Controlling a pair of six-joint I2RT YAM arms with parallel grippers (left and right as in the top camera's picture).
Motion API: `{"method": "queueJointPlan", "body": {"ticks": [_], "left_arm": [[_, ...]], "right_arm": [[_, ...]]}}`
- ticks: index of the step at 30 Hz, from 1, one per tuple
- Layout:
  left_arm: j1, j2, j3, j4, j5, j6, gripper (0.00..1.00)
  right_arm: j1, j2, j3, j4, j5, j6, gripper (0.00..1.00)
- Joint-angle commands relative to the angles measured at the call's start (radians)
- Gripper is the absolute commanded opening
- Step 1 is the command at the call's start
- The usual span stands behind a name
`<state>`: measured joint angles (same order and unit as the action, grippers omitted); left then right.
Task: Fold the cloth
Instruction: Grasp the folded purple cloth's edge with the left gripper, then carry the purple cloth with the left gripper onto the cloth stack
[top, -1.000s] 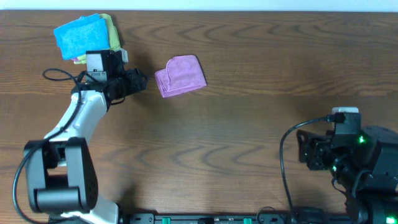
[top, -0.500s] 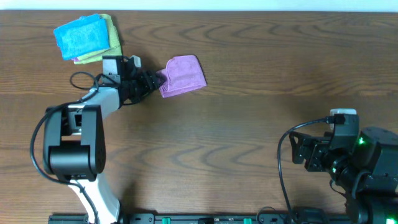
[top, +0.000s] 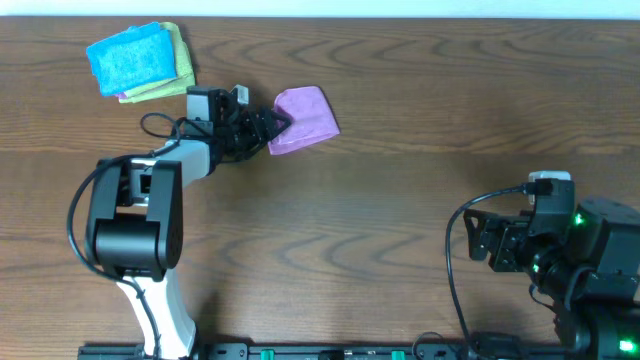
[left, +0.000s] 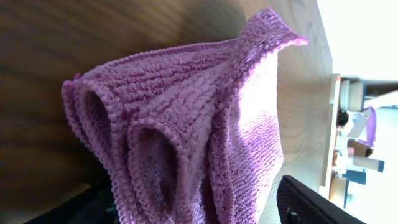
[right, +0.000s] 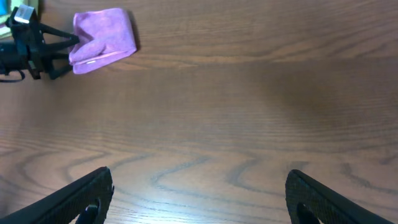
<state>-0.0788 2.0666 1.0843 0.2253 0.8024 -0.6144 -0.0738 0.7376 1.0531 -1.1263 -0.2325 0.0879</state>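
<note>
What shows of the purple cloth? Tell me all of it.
The purple cloth is fuzzy looped terry with a stitched hem. It is bunched into several layers, and their rounded folds gape toward the left wrist camera, with one corner poking out. It lies on the wooden table, towards the far side and left of centre. The left gripper is open, its fingers either side of the cloth's left edge.
</note>
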Motion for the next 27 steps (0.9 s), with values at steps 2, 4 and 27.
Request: {"method": "queueJointPlan", "body": {"ticks": [2,4,27], "left_arm": [[-0.026,0.100,-0.012,0.026,-0.063,-0.040,0.58],[-0.034,0.119,-0.005,0.037,-0.082,-0.039,0.35],[-0.014,0.149,0.813,-0.734,-0.159,0.520,0.06]], "right_arm": [[-0.009,0.003,-0.002,-0.005,-0.008,0.013,0.88],[-0.009,0.003,-0.002,-0.019,-0.008,0.013,0.87],[-0.009,0.015,-0.002,-0.037,0.023,0.000,0.86]]}}
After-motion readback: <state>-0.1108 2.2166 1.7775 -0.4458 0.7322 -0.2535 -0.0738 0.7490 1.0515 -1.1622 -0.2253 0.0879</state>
